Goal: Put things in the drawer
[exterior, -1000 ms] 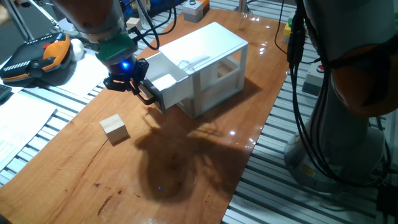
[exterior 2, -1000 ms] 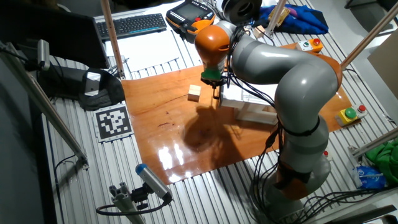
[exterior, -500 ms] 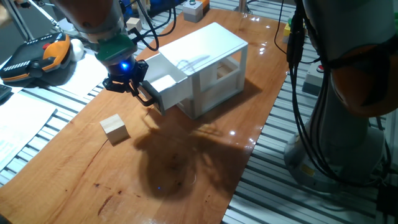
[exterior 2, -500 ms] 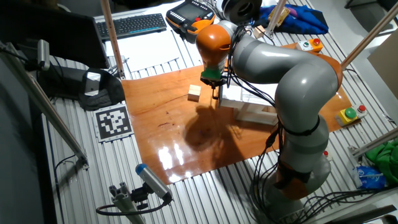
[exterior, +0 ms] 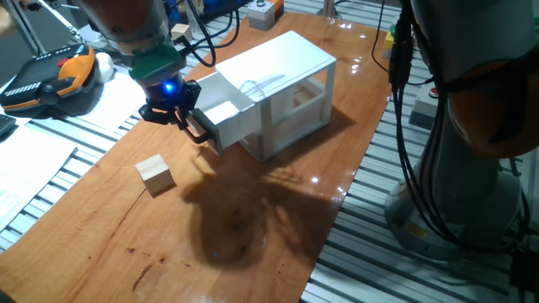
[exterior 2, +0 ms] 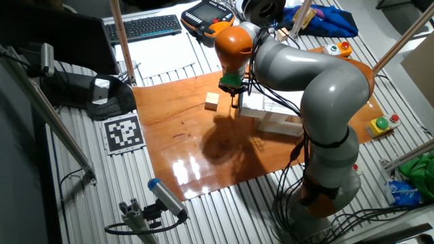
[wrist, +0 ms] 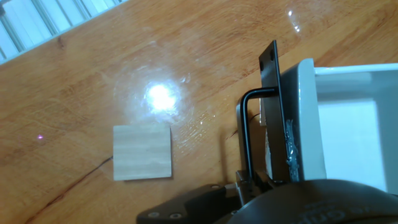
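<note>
The small pale wooden cube [exterior: 156,174] lies on the wooden table, left of and in front of the white cabinet [exterior: 290,63]. It also shows in the other fixed view [exterior 2: 213,101] and the hand view [wrist: 142,152]. The upper drawer [exterior: 242,124] is pulled out, and its inside looks empty. My gripper [exterior: 197,127] is at the drawer's front, around the black bar handle [wrist: 244,137], and appears shut on it. The cube is a short way from the fingers and apart from them.
A teach pendant [exterior: 50,80] and papers [exterior: 25,168] lie off the table's left edge. The arm's base and cables [exterior: 455,168] stand at the right. A button box [exterior: 263,13] sits behind the cabinet. A keyboard [exterior 2: 149,27] lies further off.
Almost nothing has changed. My gripper has stayed still at the drawer handle. The cube has not moved.
</note>
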Action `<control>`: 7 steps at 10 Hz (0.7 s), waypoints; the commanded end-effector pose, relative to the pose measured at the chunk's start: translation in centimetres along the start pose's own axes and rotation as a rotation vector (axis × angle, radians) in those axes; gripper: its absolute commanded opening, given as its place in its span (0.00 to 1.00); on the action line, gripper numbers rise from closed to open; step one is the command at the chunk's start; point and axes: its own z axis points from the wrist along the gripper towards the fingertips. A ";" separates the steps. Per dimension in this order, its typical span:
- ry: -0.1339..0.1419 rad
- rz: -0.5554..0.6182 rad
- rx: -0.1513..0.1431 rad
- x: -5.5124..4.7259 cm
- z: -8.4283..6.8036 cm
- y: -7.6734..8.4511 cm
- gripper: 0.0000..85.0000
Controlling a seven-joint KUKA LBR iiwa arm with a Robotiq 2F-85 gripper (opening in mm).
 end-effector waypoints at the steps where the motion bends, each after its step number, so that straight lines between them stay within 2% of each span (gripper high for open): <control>1: -0.011 -0.008 0.011 0.0 0.0 0.0 0.00; 3: -0.013 -0.016 0.019 0.0 0.0 0.0 0.00; 7: 0.006 -0.013 0.007 0.1 0.0 0.1 0.00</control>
